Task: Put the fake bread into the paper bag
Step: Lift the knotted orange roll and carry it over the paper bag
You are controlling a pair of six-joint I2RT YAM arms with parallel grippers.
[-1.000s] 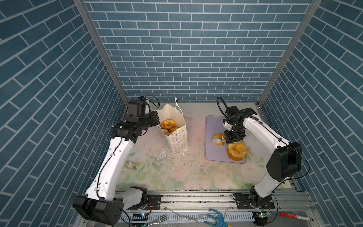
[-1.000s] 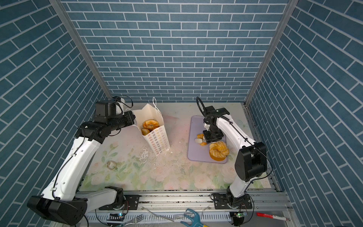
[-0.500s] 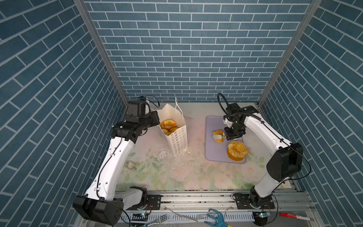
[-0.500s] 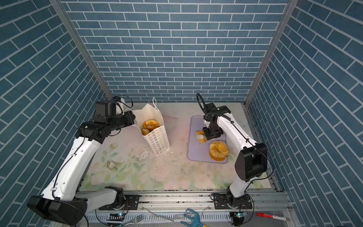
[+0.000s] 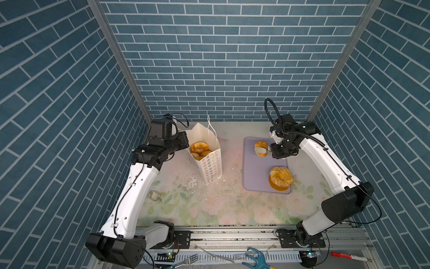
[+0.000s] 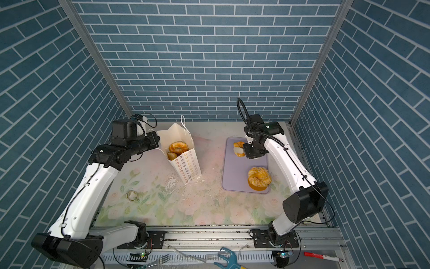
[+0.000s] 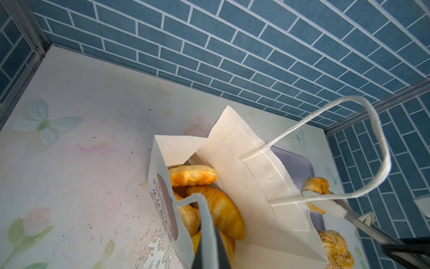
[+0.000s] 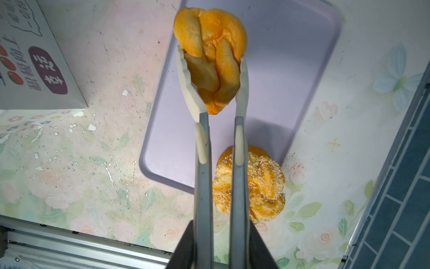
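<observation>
My right gripper (image 8: 210, 57) is clamped on a golden bun (image 8: 218, 30). Its two long pale fingers (image 8: 189, 97) press into the bun's sides so that the soft body bulges between them. The bun appears to hang clear above the lavender tray (image 8: 290, 69), well apart from the paper bag (image 5: 209, 160). My left gripper (image 7: 206, 253) is pinched shut on the bag's near cord handle and holds the mouth spread open. Several pastries (image 7: 218, 209) already lie inside the bag. I judge the step in hand to be the carry, with the bun picked and lifted but not yet delivered. The next move calls for swinging it across the bare table toward the bag and stopping above the mouth. It must go high enough to pass the rim and miss the other cord handle (image 7: 385, 160), which arches over the bag's side nearest the bun. Then I lower it and let go. The bun looks squashed in the grip, so I should travel without jerks. A sugared twist (image 5: 281, 175) waits on the tray, farther from the bag, seemingly on top of another orange piece.
</observation>
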